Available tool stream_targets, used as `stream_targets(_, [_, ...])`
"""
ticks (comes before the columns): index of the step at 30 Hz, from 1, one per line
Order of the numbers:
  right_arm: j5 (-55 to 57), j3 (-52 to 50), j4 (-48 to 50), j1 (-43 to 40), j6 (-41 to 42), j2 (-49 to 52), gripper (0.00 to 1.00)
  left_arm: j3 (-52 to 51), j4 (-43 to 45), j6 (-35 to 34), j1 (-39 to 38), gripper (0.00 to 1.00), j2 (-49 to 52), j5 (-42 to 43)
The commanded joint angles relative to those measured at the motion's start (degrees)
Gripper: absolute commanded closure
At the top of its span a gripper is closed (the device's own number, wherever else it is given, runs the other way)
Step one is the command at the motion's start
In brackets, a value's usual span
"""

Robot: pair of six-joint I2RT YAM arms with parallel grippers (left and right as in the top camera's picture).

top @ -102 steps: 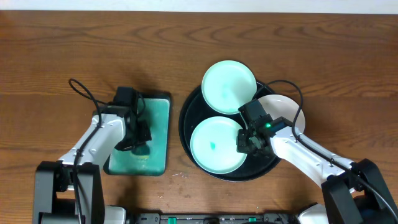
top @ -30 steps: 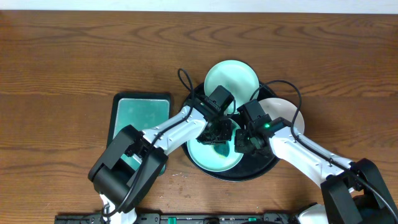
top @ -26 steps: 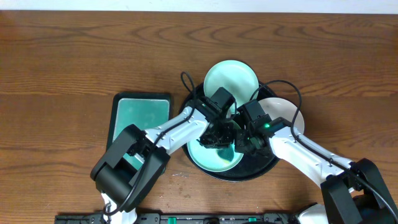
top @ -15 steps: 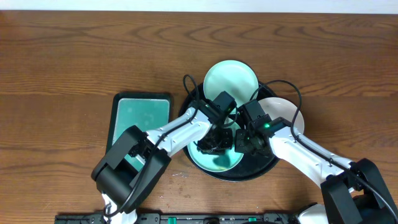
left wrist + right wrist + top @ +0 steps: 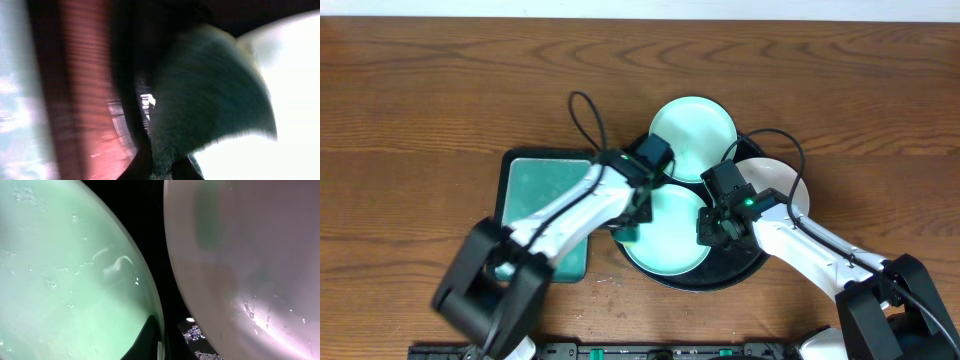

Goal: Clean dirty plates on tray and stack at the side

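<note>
Three plates lie on the black tray [image 5: 752,266]: a mint one at the back [image 5: 690,138], a white one at the right [image 5: 777,178] and a mint one at the front [image 5: 665,240], which shows no smudge. My right gripper [image 5: 712,228] is shut on the front plate's right rim; the right wrist view shows its finger [image 5: 152,340] over that rim [image 5: 65,280], with the white plate [image 5: 250,255] beside it. My left gripper [image 5: 629,226] is at the tray's left edge, shut on a dark green sponge [image 5: 200,100]. The left wrist view is blurred.
A rectangular dark-rimmed teal pad [image 5: 535,195] lies left of the tray, partly under my left arm. Brown wooden table [image 5: 440,90] surrounds everything. Cables loop above both arms.
My left gripper with the sponge has swept left across the front plate to the tray's left edge. The teal smudge seen earlier on that plate no longer shows. The right arm has stayed still.
</note>
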Motion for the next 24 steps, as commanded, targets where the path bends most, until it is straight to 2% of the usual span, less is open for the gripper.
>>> stream_targets(1, [4.2,-0.9,-0.2,0.2,-0.1,2.1,0.99,0.3,-2.9,0.3,4.0,0.93,-7.2,-8.1])
stream_targets(8, [4.2,-0.9,-0.3,0.2,-0.1,2.1,0.99,0.2,-7.7,6.3,13.6,0.93,-17.4,-8.7])
stream_targets(11, [4.2,-0.9,-0.2,0.2,-0.1,2.1,0.99,-1.7,-7.1,8.0,18.1,0.93,-16.5,-8.7])
stream_targets(17, [4.3,-0.9,-0.3,0.2,-0.1,2.1,0.99,-9.3,-0.4,8.8,26.2,0.93,-10.7,-8.3])
stream_targets(19, [4.3,-0.9,-0.2,0.2,-0.1,2.1,0.99,-9.4,-0.5,11.3,28.4,0.92,-8.2,-5.1])
stream_targets(22, [4.5,-0.9,0.3,0.2,-0.1,2.1,0.98,-9.2,-0.9,12.7,29.5,0.83,-8.8,-1.8])
stream_targets(24, [4.6,-0.8,1.1,0.2,-0.8,2.1,0.99,-8.6,-1.7,12.7,29.6,0.71,-10.5,-0.9])
